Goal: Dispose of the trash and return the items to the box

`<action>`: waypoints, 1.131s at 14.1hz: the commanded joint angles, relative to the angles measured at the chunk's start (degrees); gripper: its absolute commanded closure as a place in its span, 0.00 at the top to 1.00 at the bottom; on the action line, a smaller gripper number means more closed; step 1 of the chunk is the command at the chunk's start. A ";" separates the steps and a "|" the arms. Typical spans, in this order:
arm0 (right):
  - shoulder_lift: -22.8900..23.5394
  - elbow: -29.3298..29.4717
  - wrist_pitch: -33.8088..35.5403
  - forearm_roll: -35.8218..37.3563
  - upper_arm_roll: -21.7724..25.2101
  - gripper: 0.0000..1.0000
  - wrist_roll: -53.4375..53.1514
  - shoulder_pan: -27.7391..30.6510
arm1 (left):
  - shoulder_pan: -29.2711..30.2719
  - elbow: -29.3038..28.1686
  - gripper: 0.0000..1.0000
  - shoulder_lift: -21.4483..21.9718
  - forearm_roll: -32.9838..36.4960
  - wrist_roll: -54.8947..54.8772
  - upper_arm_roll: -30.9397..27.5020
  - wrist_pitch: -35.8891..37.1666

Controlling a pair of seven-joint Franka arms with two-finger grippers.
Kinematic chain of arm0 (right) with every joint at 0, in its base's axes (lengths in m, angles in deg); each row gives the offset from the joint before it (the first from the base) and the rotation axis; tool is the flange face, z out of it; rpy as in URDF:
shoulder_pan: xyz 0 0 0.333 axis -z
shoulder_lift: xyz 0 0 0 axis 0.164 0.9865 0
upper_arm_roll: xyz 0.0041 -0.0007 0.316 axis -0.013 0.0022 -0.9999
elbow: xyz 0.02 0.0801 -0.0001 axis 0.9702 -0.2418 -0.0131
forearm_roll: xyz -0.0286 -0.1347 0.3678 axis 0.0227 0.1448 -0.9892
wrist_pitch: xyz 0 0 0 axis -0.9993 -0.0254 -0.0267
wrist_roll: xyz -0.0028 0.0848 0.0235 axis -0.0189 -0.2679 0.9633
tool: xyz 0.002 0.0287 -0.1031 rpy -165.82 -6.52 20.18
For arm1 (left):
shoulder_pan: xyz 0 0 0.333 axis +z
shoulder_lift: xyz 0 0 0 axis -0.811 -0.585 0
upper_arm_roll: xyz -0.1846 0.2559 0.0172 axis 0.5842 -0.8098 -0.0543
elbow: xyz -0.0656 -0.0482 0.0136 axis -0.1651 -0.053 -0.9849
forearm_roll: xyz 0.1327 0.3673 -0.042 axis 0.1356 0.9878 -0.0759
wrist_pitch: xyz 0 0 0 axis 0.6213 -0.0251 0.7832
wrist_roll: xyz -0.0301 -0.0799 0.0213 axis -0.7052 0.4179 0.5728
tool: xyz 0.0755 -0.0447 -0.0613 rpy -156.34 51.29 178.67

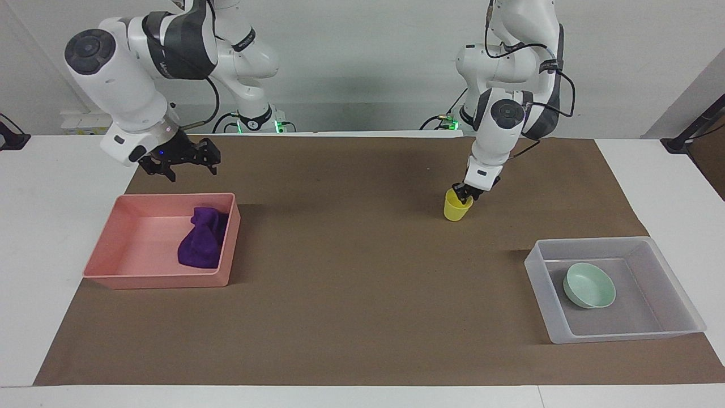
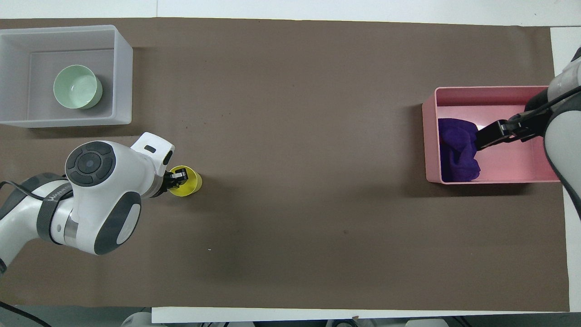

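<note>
The yellow cup [image 1: 456,211] stands upright on the brown mat; it also shows in the overhead view [image 2: 191,184]. My left gripper [image 1: 463,194] is down at the cup's rim, on the side nearer the left arm's end of the table. The mint-green bowl [image 1: 589,286] lies in the clear-grey box [image 1: 623,335] at the left arm's end of the table, seen from above as bowl [image 2: 77,86] and box [image 2: 123,77]. The purple cloth [image 1: 201,246] lies bunched in the pink tray [image 1: 141,279]. My right gripper [image 1: 192,171] is open and empty, raised over the tray.
A brown mat [image 1: 351,294] covers most of the white table. The pink tray [image 2: 429,136] sits at the right arm's end, with the cloth [image 2: 456,154] against its wall toward the table's middle. The right gripper [image 2: 483,140] shows above it.
</note>
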 commanded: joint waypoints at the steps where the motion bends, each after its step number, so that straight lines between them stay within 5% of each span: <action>1: -2.09 0.99 3.37 -0.08 -0.31 0.99 -0.74 0.32 | -0.88 -0.89 0.00 1.13 0.59 1.18 -0.97 -1.20; 3: -3.59 0.90 3.73 -0.25 -0.22 0.99 -0.74 0.41 | -0.26 3.83 0.00 -0.62 0.59 1.27 -1.06 1.07; 7: -4.56 0.11 4.43 -0.25 -0.22 0.99 -0.83 0.32 | 7.11 24.56 0.00 -6.23 0.68 0.47 -1.50 12.41; 10: -4.65 0.02 4.78 -0.34 -0.22 0.99 -0.48 0.24 | 14.57 36.08 0.00 -12.82 2.69 0.13 -2.38 9.72; 16: -4.65 -0.06 4.78 -0.34 -0.22 0.99 -0.30 0.23 | 26.45 36.39 0.00 -21.09 4.02 -0.49 -2.21 -9.54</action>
